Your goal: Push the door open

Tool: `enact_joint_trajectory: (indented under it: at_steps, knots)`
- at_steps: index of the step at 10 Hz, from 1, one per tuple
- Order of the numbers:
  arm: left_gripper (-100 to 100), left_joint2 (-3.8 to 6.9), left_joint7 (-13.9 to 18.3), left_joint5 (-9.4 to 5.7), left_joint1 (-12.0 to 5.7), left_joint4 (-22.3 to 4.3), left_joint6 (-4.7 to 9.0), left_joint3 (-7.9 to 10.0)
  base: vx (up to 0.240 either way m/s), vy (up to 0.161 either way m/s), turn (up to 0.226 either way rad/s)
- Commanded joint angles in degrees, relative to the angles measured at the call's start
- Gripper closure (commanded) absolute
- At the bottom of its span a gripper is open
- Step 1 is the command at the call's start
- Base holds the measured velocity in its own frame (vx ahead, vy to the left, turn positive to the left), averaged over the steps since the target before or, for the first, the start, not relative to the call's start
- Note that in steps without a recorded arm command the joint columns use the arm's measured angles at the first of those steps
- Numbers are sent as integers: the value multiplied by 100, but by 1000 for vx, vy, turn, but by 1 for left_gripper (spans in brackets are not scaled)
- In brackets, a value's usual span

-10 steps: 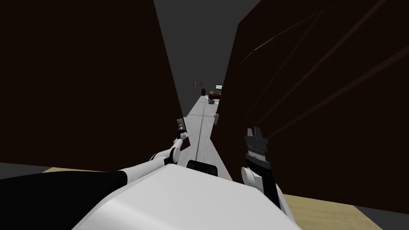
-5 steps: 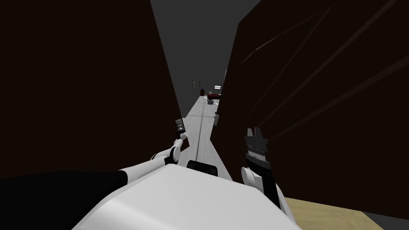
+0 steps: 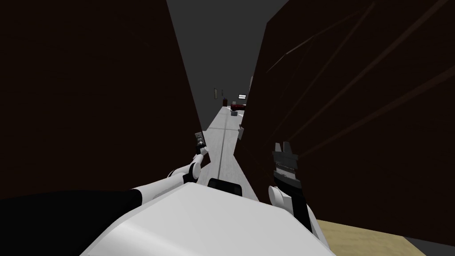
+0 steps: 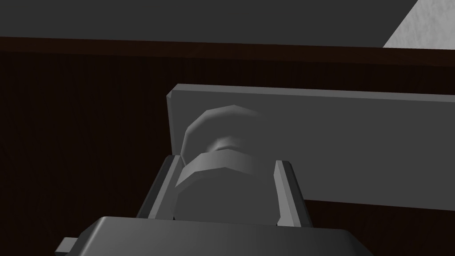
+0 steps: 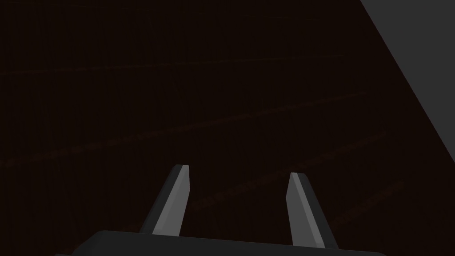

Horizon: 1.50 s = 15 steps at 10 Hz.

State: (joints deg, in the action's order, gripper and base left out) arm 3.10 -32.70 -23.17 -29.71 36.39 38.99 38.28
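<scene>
Two dark brown panels flank a gap onto pale floor [image 3: 224, 146]. The door [image 3: 89, 89] is the left one and looks ajar. A grey plate [image 4: 333, 146] near its free edge carries the knob [image 4: 222, 129]. Left gripper [image 4: 229, 160]: both blades against the knob's sides, holding it. Right gripper [image 5: 238, 170]: spread, empty, facing the other panel [image 3: 355, 111]. Judgement: push squarely through the knob, following the hinge arc, without twisting the wrist.

Pale grey hallway floor [image 3: 226, 133], grey wall [image 3: 213, 44], distant red furniture [image 3: 238, 106]
</scene>
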Motion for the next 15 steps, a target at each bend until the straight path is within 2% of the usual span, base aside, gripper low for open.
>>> enact_joint_trajectory:
  at_steps: [1,2,3,4,6,7,8,9,12,15]
  knots:
    - [100,-8,-61,-6,101,286,-53,43,0,0,0]
    - [100,-8,-61,-6,101,343,-53,43,0,0,0]
    - [100,-86,-261,-106,35,220,14,213,101,52,-79]
    - [100,-92,-374,-165,3,214,80,327,181,118,-62]
    - [100,-92,-374,-165,3,214,80,327,90,65,-1]
    - [100,-120,-572,-269,-51,202,196,527,108,68,-55]
    - [100,-120,-572,-269,-51,297,177,527,101,70,-1]
    - [100,-120,-572,-269,-51,203,196,527,47,33,16]
    - [100,-224,-935,-459,-151,180,409,893,104,65,-35]
    - [100,-224,-935,-459,-151,180,409,893,64,53,5]
